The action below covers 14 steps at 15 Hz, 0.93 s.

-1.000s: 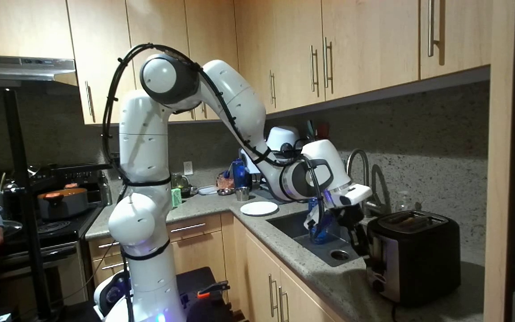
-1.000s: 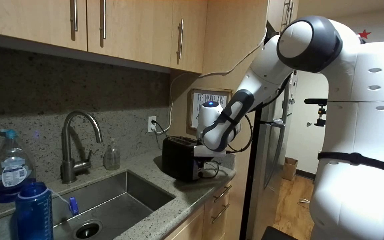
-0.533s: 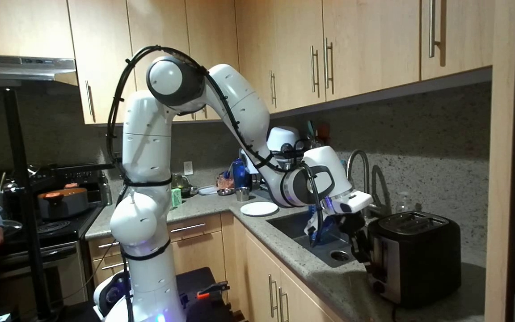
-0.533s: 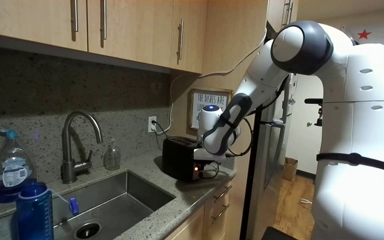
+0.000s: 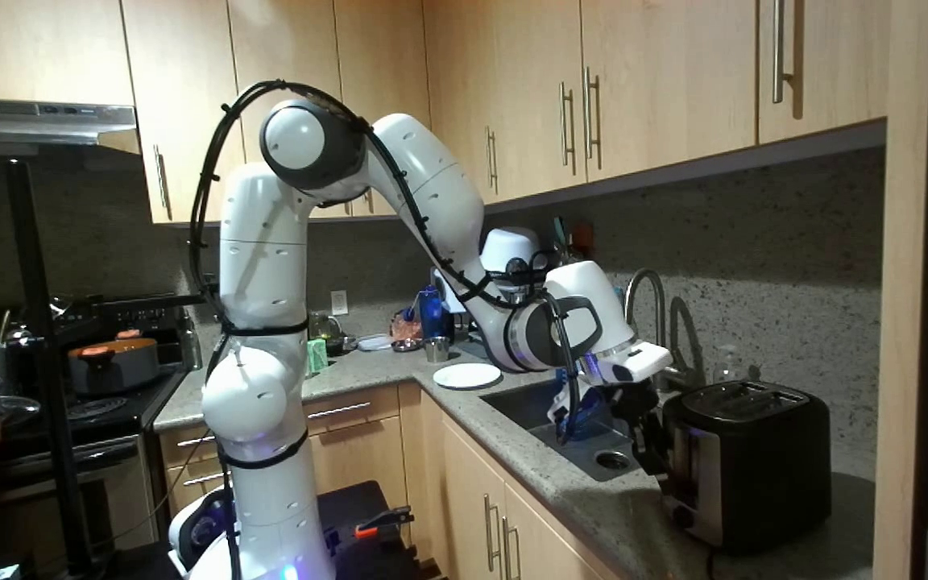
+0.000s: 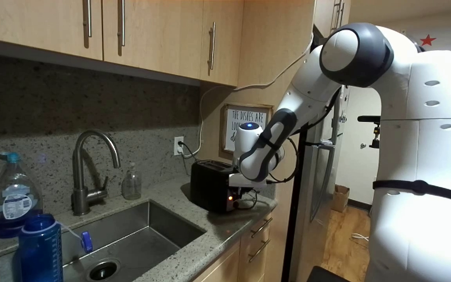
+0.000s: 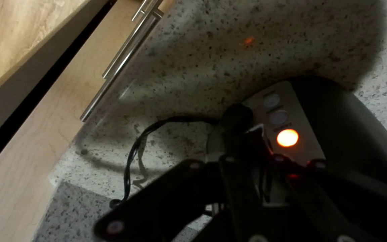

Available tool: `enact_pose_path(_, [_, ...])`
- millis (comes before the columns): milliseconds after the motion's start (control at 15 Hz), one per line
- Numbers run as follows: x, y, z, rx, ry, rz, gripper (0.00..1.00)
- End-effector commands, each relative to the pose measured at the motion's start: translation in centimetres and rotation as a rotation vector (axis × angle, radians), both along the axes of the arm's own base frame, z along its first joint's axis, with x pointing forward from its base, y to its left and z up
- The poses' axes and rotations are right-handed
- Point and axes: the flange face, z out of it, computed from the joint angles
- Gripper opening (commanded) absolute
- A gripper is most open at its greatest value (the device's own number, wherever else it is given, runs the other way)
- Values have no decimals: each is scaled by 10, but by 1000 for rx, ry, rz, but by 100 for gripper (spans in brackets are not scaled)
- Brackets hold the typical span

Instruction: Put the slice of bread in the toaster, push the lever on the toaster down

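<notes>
In an exterior view I have the hand (image 5: 657, 464) low at the front of the toaster (image 5: 758, 475), which stands on the counter (image 5: 524, 451). The hand is a little lower than one second ago. The bread, of which a tan edge showed then in the slots (image 5: 743, 400), cannot be seen there any more; I judge that it has gone down inside the toaster. The lever I cannot make out.

In an exterior view a light (image 6: 230, 198) burns orange on the toaster's front; one second ago no light showed there. For me it means that the lever has caught at the bottom and the heating has begun. The arm (image 6: 360, 55) covers a part of the front, so this I cannot confirm by eye.

In the wrist view the light is one of three round buttons (image 7: 278, 117), the other two unlit, with a dark knob (image 7: 236, 116) beside them. The fingers (image 7: 232, 191) are too dark here: I cannot tell if the hand is wide or narrow, or if it touches the lever. I think both steps are done, and what remains is to draw the hand back carefully, without lifting the lever again.
</notes>
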Motion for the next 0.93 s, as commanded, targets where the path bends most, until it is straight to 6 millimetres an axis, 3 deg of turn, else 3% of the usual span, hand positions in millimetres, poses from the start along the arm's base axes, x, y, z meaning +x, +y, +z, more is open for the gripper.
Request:
enact_pose_path(0, [-13, -3, 16, -15, 10, 26, 49])
enact_pose_path(400, [-23, 5, 39, -34, 26, 73, 95])
enact_pose_path(467, [-25, 6, 43, -39, 35, 73, 99])
enact_pose_path(867, [-31, 22, 61, -42, 84, 159, 100])
